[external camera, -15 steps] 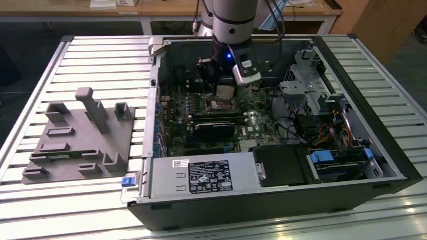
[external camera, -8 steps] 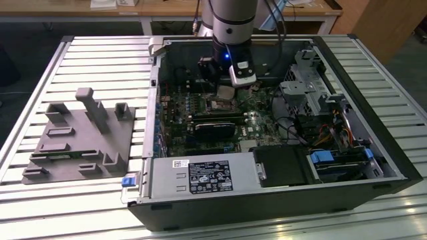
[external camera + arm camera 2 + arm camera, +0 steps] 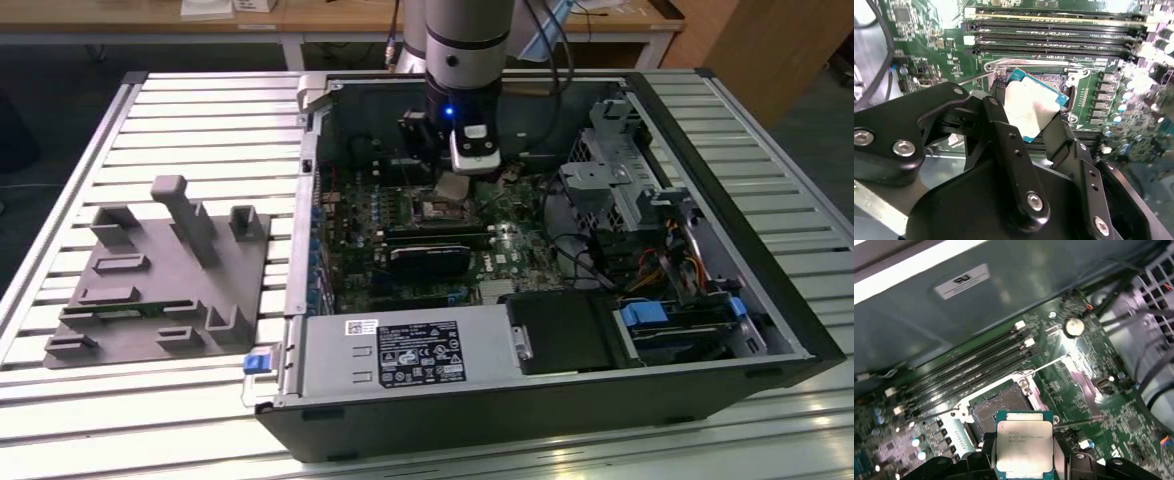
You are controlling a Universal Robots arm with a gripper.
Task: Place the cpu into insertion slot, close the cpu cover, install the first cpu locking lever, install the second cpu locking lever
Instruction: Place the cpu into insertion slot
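The gripper point(image 3: 1029, 111) is clamped on the chip point(image 3: 1024, 444), with a black finger point(image 3: 1004, 125) pressing on each of two opposite edges. The chip's metal top shows in both wrist views. It hangs over the open, dark socket point(image 3: 1001, 407) and is not yet seated. Beyond the socket run long memory slots point(image 3: 966, 367), and behind them is the grey case wall point(image 3: 1004, 295).

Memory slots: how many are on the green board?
4. The memory slots lie parallel, side by side, beside the insertion slot; the gripper holds the cpu near it. Others may be hidden.
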